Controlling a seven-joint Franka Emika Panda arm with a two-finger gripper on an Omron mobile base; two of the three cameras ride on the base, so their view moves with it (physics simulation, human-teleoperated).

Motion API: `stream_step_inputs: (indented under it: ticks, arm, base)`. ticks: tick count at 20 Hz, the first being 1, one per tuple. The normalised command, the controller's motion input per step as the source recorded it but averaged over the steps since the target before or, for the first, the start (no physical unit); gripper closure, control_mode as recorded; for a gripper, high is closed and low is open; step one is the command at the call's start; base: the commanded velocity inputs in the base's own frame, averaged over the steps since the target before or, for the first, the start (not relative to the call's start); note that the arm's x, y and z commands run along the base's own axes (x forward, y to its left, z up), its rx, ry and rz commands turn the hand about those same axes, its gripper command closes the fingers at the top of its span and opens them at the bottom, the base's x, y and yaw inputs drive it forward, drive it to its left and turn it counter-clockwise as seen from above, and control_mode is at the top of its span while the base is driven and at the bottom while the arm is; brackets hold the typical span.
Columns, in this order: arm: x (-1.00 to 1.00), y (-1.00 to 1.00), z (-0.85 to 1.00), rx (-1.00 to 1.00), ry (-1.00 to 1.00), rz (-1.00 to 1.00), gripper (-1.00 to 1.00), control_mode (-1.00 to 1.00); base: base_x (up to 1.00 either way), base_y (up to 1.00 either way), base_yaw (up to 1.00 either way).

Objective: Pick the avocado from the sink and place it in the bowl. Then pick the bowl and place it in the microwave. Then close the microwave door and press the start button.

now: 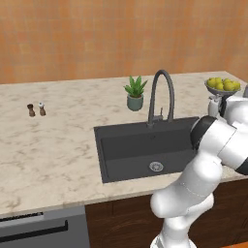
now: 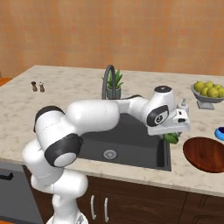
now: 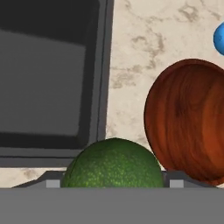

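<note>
- Gripper (image 2: pixel 175 133) of the white arm is clamped on the small glossy green oval avocado (image 3: pixel 113 164), which sits between the fingers at the bottom of the hand view; in the right base view a bit of green shows under the hand, above the right edge of the large dark grey rectangular sink (image 1: pixel 140 150).
- Beside the sink's right rim, on the pale marble counter (image 1: pixel 48 145), rests the wide, shallow reddish-brown wooden bowl (image 2: pixel 205 154), with nothing in it; the fruit is near it but not yet over it.
- Step in hand, as I judge it: carrying the avocado across to the bowl.
- To do it well, move the hand sideways until the fruit hangs over the bowl's middle, staying above the near rim so nothing knocks the bowl.
- Then lower close to the bottom before releasing; a round fruit dropped from height may roll or bounce out of so shallow a dish.
- Keep clear of the small blue cup (image 2: pixel 219 133) just past the bowl.
- Counted: one avocado, one wooden bowl, one sink with one dark arched faucet (image 1: pixel 161 94), one blue cup.
- Also one grey pedestal bowl of yellow lemons (image 2: pixel 208 92), one small potted green plant (image 1: pixel 135 93), and two small shakers (image 1: pixel 37 109) standing close together far to the left.
</note>
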Motion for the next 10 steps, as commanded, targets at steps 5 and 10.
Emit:
stream_step_inputs:
  ticks: [5, 10]
  arm:
    - [0.0, -0.57, 0.0, 0.07, 0.0, -0.08, 1.0, -1.0]
    - [0.0, -0.54, 0.0, 0.07, 0.0, -0.04, 1.0, -1.0]
  base:
    - [0.0, 0.0, 0.0]
    - [0.0, 0.0, 0.0]
